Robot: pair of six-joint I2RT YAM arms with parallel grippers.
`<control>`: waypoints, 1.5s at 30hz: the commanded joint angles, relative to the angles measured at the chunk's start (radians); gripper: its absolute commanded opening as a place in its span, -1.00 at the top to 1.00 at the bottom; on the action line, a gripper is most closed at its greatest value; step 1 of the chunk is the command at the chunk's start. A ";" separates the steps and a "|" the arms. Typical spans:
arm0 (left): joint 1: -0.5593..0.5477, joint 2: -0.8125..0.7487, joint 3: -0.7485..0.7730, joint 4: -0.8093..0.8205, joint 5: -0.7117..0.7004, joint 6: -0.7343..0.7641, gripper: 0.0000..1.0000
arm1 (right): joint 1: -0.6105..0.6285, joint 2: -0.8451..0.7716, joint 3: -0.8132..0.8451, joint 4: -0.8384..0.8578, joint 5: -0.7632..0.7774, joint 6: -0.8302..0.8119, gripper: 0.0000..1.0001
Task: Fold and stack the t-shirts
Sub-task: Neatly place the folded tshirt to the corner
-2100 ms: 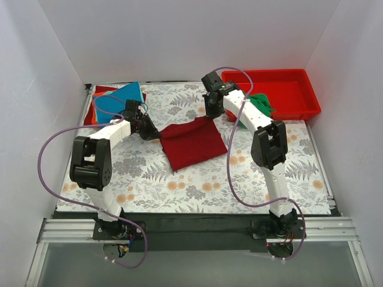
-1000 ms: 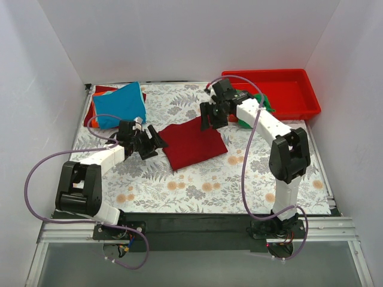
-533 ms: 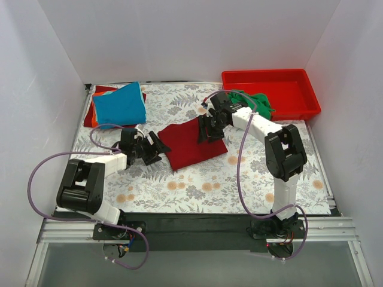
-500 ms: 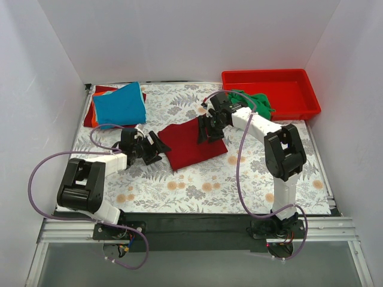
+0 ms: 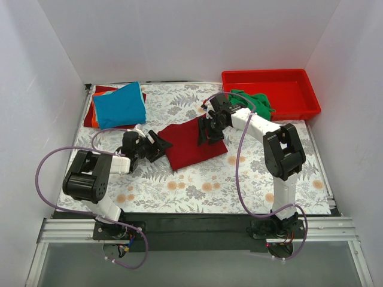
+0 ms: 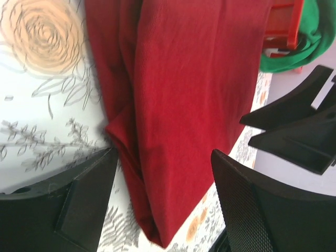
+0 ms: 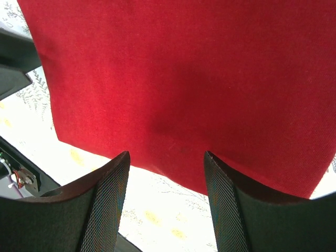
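mid-fold, your left gripper and right gripper sit wide open, empty, at the dark red t-shirt edges; you'd likely pinch with just the left next.

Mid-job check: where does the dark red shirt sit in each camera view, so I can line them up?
Top external: dark red shirt lies at the middle of the table.
Left wrist: the shirt runs down the centre of the picture.
Right wrist: the shirt fills the upper part.
Shared landmark: the floral table cloth under it.
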 commanded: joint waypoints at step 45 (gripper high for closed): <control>-0.073 0.326 1.040 -1.199 -0.676 0.801 1.00 | 0.003 -0.227 -0.138 -0.034 0.034 0.004 -0.28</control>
